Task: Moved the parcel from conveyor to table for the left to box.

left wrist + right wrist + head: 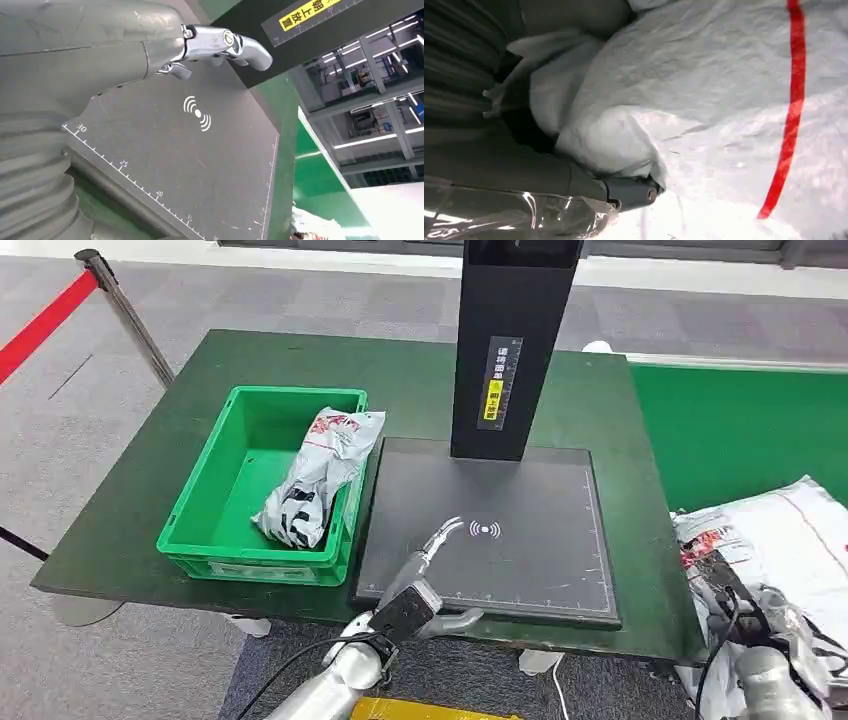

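A white plastic parcel (780, 530) with red print lies at the right, beside the table's edge. My right hand (735, 600) is down on it. In the right wrist view this hand (524, 165) grips a bunched fold of the white parcel (704, 85), with the thumb pressed into the film. My left hand (425, 575) hovers open over the front-left part of the black scanner pad (520, 560), fingers stretched out and holding nothing. The left wrist view shows that hand (150, 45) above the pad (200, 160). Another printed parcel (315, 480) leans inside the green box (200, 510).
A black column (510, 350) rises from the pad's far edge. The green conveyor belt (740, 430) runs on the right, with the white parcel lying near my right arm. A stanchion with a red belt (120, 300) stands at the far left.
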{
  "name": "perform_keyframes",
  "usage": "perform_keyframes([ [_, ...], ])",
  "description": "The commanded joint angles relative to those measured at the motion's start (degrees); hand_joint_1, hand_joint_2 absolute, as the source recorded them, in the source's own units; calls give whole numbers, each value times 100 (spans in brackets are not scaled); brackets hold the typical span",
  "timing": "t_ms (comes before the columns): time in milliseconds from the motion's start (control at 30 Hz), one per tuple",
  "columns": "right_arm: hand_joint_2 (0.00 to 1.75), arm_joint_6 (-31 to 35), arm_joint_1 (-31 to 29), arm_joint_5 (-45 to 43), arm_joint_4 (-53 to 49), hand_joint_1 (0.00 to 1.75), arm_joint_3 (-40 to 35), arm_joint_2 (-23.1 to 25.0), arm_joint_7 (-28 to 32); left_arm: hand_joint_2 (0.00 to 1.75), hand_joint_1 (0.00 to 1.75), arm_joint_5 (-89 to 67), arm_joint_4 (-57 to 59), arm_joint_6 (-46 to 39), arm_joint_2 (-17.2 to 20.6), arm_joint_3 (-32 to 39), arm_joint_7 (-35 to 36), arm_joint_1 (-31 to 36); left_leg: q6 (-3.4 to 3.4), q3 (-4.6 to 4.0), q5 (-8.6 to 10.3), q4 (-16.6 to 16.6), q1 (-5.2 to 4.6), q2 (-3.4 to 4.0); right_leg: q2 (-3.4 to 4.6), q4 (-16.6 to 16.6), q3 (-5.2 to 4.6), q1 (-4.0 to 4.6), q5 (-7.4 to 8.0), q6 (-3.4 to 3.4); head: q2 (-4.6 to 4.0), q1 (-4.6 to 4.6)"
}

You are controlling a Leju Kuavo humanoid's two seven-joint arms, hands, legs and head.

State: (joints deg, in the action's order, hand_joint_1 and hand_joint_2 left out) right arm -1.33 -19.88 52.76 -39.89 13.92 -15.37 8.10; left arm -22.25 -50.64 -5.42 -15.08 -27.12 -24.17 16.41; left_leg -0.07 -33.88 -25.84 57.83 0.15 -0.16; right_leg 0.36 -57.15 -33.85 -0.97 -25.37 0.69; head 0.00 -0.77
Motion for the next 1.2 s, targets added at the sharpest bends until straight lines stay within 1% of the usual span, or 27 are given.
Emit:
perform_keyframes([
  [33,175,-621,78,-1296,-326,175,50,481,528,175,0,54,335,-76,46,-9,-15,41,-8,21,-8,-10,7,44,41,12,10,8,7,-8,0,0],
  [67,175,-639,83,-1450,-386,175,89,512,553,175,0,46,331,-93,44,-3,-2,50,-8,20,-12,-11,7,56,51,13,13,8,8,-9,0,0],
  [100,175,-674,93,-1540,-417,175,117,528,571,175,0,43,331,-95,45,-3,1,51,-17,-5,-19,-12,4,66,63,11,16,5,8,-12,0,0],
  [167,175,-796,278,-1927,-753,175,87,586,682,175,0,6,345,-139,62,-4,13,50,-13,1,-26,-19,6,92,89,18,17,7,14,-13,0,2],
  [300,175,-778,617,-2469,-1387,175,185,811,796,175,0,23,446,-218,86,43,-80,24,-16,4,-34,-12,6,87,84,12,26,12,3,-10,0,0],
  [467,175,-761,683,-2569,-1523,175,218,850,825,175,0,5,454,-261,74,46,-98,22,-24,4,-33,-14,5,89,87,9,23,17,-2,-14,0,0],
  [533,175,-662,810,-2626,-1784,175,261,910,824,175,0,3,430,-258,60,59,-98,9,-27,11,-35,-17,5,90,88,9,21,20,-5,-18,0,-2],
  [567,175,-664,978,-2684,-2074,175,264,932,761,175,0,-2,405,-231,53,71,-93,-5,-27,10,-35,-14,4,89,88,1,8,18,-6,-17,0,0],
  [600,175,-690,1170,-2770,-2404,175,276,938,664,175,0,-25,380,-212,47,76,-78,-17,-32,28,-35,-33,5,83,79,15,26,21,-10,-25,0,0],
  [633,175,-705,1256,-2778,-2539,175,278,950,627,175,0,-30,366,-202,46,80,-75,-24,-35,43,-32,-18,4,78,77,-1,1,18,-11,-23,0,0],
  [667,175,-717,1308,-2790,-2647,175,273,943,572,175,0,-40,348,-195,47,81,-72,-32,-38,50,-34,-22,6,77,75,-2,5,20,-14,-27,0,0],
  [767,175,-717,1308,-2790,-2647,175,273,943,572,175,0,-40,348,-195,47,81,-72,-32,-38,37,-31,-18,5,76,77,-16,-14,15,-17,-37,0,0],
  [833,175,-717,1308,-2790,-2647,175,273,943,572,175,0,-40,348,-195,47,81,-72,-32,-42,62,-35,-36,9,76,74,-7,7,17,-27,-51,0,0],
  [867,175,-741,1306,-2831,-2670,175,287,947,566,175,0,-50,337,-189,50,81,-69,-34,-37,36,-30,-26,8,80,81,-19,-24,11,-22,-49,0,0],
  [900,175,-764,1321,-2878,-2713,175,282,944,582,175,0,-71,325,-190,53,89,-59,-39,-39,48,-33,-32,9,76,75,-19,-14,11,-27,-52,0,0],
  [967,175,-733,1311,-2973,-2812,175,318,950,654,175,0,-86,320,-215,57,113,-45,-38,-36,30,-30,-28,6,79,80,-34,-38,8,-29,-57,0,0],
  [1000,175,-682,1313,-3064,-2992,175,291,947,732,175,0,-102,301,-238,57,149,-16,-52,-41,58,-36,-38,11,76,73,-25,-9,14,-36,-64,0,0],
  [1033,175,-626,1332,-3147,-3177,175,316,970,758,175,0,-114,289,-235,56,171,-9,-61,-44,34,-34,-31,5,84,84,-38,-42,7,-32,-63,0,0],
  [1067,175,-589,1360,-3176,-3367,175,331,990,757,175,0,-127,272,-241,54,184,-3,-72,-43,28,-32,-32,6,85,85,-39,-47,7,-32,-65,0,0],
  [1100,175,-554,1405,-3185,-3624,175,341,1012,750,175,0,-144,235,-247,55,199,2,-99,-47,58,-40,-41,12,84,81,-30,-17,14,-39,-71,0,0],
  [1133,175,-577,1522,-3309,-4065,175,347,1030,763,175,0,-156,188,-221,56,216,6,-130,-45,29,-33,-36,3,90,90,-45,-53,4,-34,-67,0,-2],
  [1167,175,-577,1617,-3319,-4367,175,357,1040,689,175,0,-161,154,-208,57,220,5,-164,-45,11,-33,-34,2,90,91,-51,-61,2,-34,-66,0,0],
  [1200,175,-573,1715,-3321,-4646,175,395,1072,642,175,0,-171,110,-200,75,193,14,-208,-47,12,-38,-36,2,98,98,-51,-53,3,-38,-69,0,0],
])
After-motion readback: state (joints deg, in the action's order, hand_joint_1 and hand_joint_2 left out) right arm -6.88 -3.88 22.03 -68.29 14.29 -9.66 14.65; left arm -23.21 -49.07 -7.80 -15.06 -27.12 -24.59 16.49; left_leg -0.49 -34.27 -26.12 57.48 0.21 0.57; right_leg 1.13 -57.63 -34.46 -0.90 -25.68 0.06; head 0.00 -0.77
